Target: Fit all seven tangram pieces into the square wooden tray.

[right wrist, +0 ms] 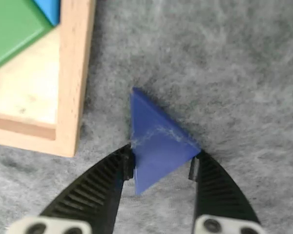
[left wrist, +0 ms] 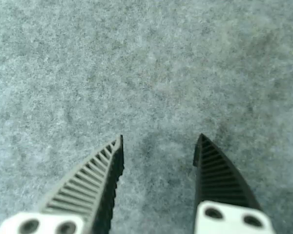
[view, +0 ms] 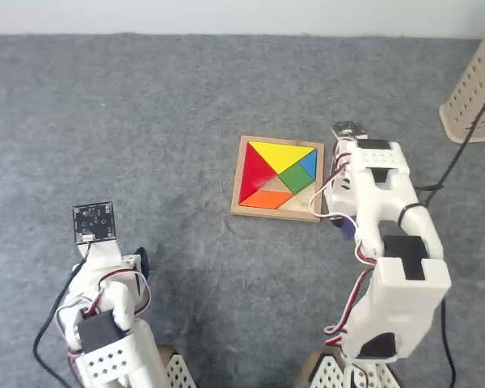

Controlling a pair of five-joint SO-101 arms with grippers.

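Jaws of right gripper pinch blue triangle, lower centre, beside wooden tray; left gripper gapes empty.

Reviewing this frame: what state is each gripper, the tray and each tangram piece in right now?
Left gripper: open, empty, over the grey mat.
Right gripper: shut on the dark blue triangle.
Dark blue triangle: outside the tray, beside its rim.
Wooden tray: partly filled, bare wood at one corner.
Yellow triangle, red triangle, green piece, blue triangle, orange piece: seated in the tray.
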